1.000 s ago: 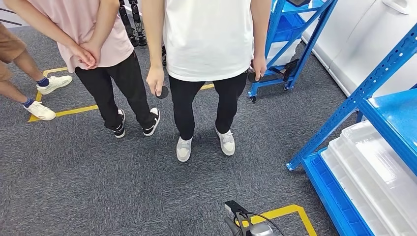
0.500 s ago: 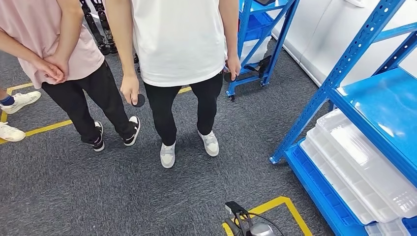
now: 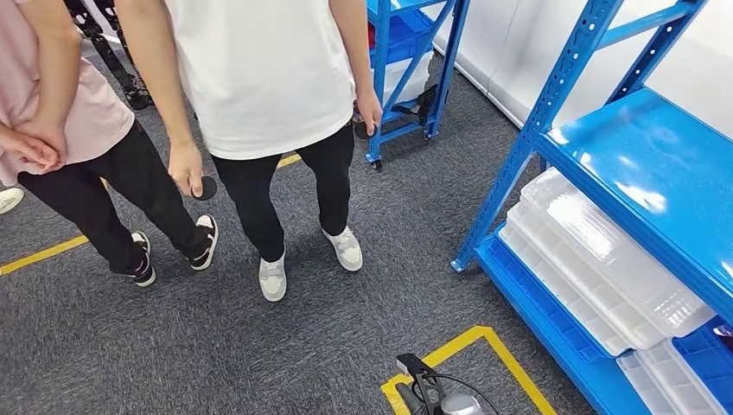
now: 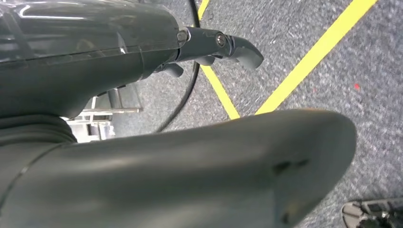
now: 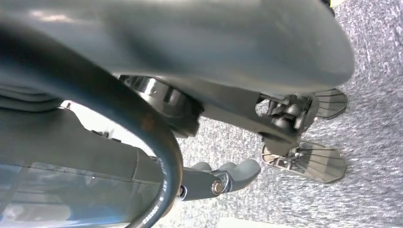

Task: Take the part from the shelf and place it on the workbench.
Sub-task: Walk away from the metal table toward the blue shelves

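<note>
A blue metal shelf (image 3: 657, 173) stands to my right, with clear plastic trays (image 3: 596, 259) stacked on its lowest level. I cannot make out the part on it. My left hand (image 4: 166, 133) hangs over the grey carpet; its thumb (image 4: 247, 161) and dark fingers (image 4: 233, 47) are apart with nothing between them. My right hand (image 5: 85, 142) hangs the same way, thumb (image 5: 214, 42) and fingers (image 5: 237, 173) spread and holding nothing.
Two people stand close ahead: one in a white shirt (image 3: 259, 78) holding a small black disc (image 3: 205, 187), one in a pink shirt (image 3: 60, 104) at the left. A blue wheeled rack (image 3: 406, 52) is behind them. Yellow tape (image 3: 484, 346) marks the carpet.
The camera has turned to the right: the people have slid left in the picture and more of the blue shelf and its trays has come into view.
</note>
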